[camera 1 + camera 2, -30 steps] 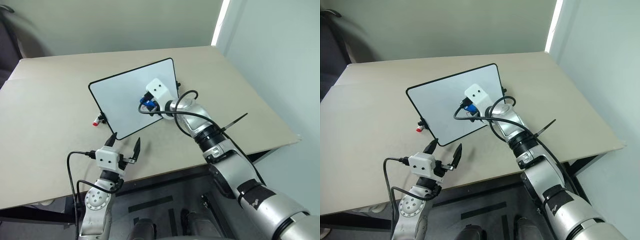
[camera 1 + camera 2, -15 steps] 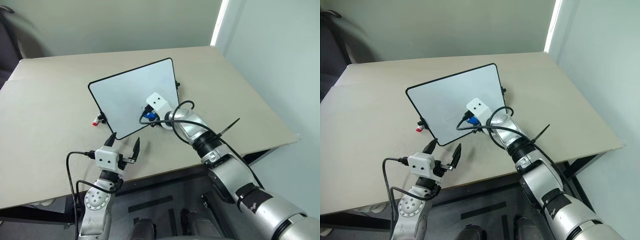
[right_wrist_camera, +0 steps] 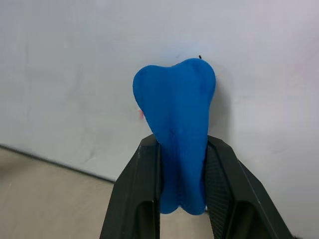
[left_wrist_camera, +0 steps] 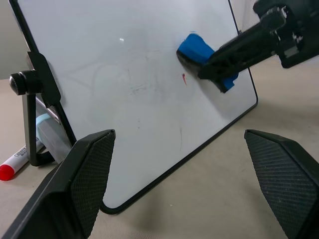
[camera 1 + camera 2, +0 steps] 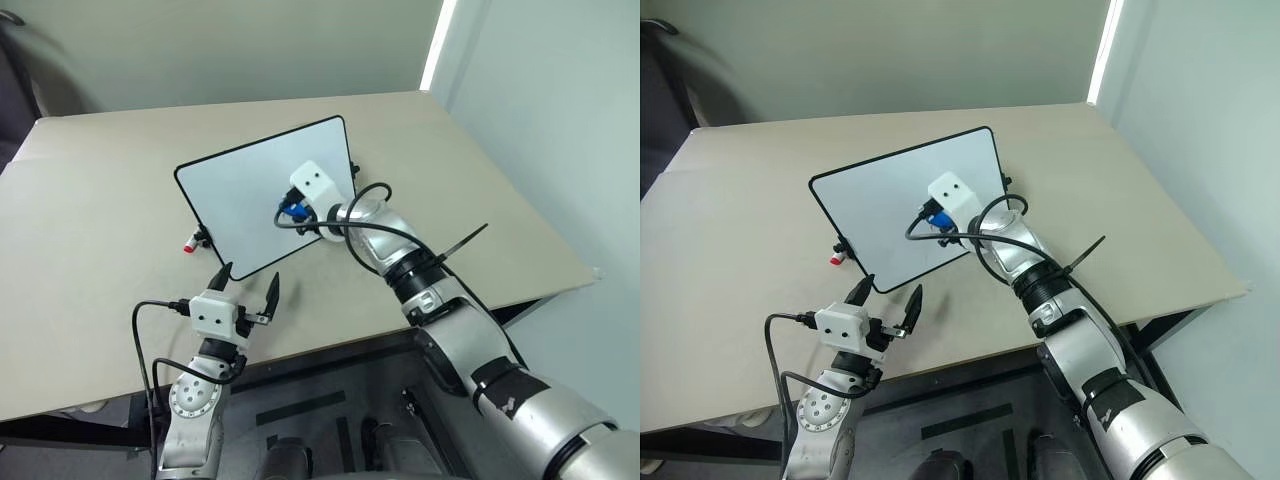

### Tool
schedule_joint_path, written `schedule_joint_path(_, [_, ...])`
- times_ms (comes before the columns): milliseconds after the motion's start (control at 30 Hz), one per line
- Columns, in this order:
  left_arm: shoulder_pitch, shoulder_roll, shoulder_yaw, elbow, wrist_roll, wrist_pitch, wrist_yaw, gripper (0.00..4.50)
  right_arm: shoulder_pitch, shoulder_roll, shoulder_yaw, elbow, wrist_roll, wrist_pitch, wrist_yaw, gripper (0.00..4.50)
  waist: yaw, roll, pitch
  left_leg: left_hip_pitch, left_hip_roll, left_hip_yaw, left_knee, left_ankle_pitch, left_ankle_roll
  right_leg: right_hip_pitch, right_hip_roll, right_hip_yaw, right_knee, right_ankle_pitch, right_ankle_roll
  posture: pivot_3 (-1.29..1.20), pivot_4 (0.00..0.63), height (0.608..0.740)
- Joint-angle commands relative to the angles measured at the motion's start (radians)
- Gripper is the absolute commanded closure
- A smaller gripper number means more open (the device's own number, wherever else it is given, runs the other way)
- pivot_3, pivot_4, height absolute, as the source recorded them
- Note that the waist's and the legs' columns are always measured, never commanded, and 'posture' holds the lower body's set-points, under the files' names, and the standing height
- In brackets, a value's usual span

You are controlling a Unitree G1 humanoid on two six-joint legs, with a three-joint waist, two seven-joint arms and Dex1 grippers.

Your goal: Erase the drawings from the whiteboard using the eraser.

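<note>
A: Desk (image 5: pixel 100 200), beige, flat top. White rectangular whiteboard with thin black frame (image 5: pixel 240 190) propped on it, tilted back on a black clamp stand (image 4: pixel 31 107).

B: Right tool (image 3: pixel 180 164)?

A: Clamped tight on the small bright blue eraser block (image 3: pixel 177 124), one black finger on each side. Eraser face pressed against the board surface, in the lower part nearer the right-hand edge as the head views show it.

B: Drawings?

A: Small red marker scribble (image 4: pixel 184 78), mostly a short stroke showing just beside the eraser. Faint grey smears on the white surface around it.

B: Left tool (image 5: pixel 248 290)?

A: Fingers spread wide, nothing between them. It hovers over the desk's near edge, in front of the board's lower corner, apart from it.

B: Anything else?

A: Red-capped white marker (image 4: pixel 15 163) lying on the desk beside the stand foot, left of the board.
</note>
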Motion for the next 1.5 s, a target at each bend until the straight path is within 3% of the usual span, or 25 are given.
schedule_joint_path(33, [0.006,-0.003,0.007,-0.046,0.001,-0.014,0.011,0.0,0.005,0.018,0.026,-0.036,-0.008,0.009,0.015,3.39,0.0,0.0,0.0,0.0,0.0,0.0,0.0,0.0,0.0,0.0,0.0,0.0,0.0,0.0,0.0,0.0,0.15,0.74])
schedule_joint_path(233, [0.008,-0.003,0.002,-0.05,0.0,-0.015,0.015,0.0,0.004,0.017,0.038,-0.058,-0.005,0.023,0.024,3.39,-0.001,0.0,0.0,0.0,0.0,0.0,0.0,-0.004,-0.001,0.0,0.0,0.0,0.001,0.0,0.0,0.0,0.15,0.74])
schedule_joint_path(633, [-0.001,-0.005,-0.003,-0.039,-0.002,-0.016,0.012,0.0,-0.098,-0.066,-0.082,0.184,-0.006,-0.016,-0.138,3.39,0.003,0.0,0.0,0.0,-0.001,0.0,0.001,-0.003,-0.001,-0.001,-0.001,0.0,0.0,0.001,-0.002,0.0,0.15,0.74])
schedule_joint_path(800, [-0.006,-0.005,-0.004,-0.032,-0.002,-0.018,0.011,0.0,-0.116,-0.066,-0.099,0.198,0.0,-0.036,-0.135,3.39,0.002,0.0,0.0,-0.001,0.0,0.0,0.0,-0.003,-0.002,0.0,0.0,0.0,0.001,0.002,-0.002,0.0,0.15,0.74])
schedule_joint_path(1133, [-0.009,-0.008,-0.004,-0.027,-0.001,-0.021,0.013,0.0,-0.071,0.017,-0.011,0.026,-0.007,-0.005,-0.031,3.39,-0.008,0.0,0.0,0.0,0.002,0.0,-0.001,-0.003,0.0,-0.001,0.002,0.0,0.0,0.002,-0.002,0.0,0.15,0.74])
schedule_joint_path(1500, [0.003,-0.018,-0.001,-0.033,0.004,-0.029,0.024,0.0,-0.033,0.047,0.08,-0.015,-0.019,0.02,0.014,3.39,-0.005,0.0,0.0,0.0,0.001,0.0,0.0,-0.003,0.0,-0.002,0.002,0.0,-0.001,0.002,-0.003,0.0,0.15,0.74])
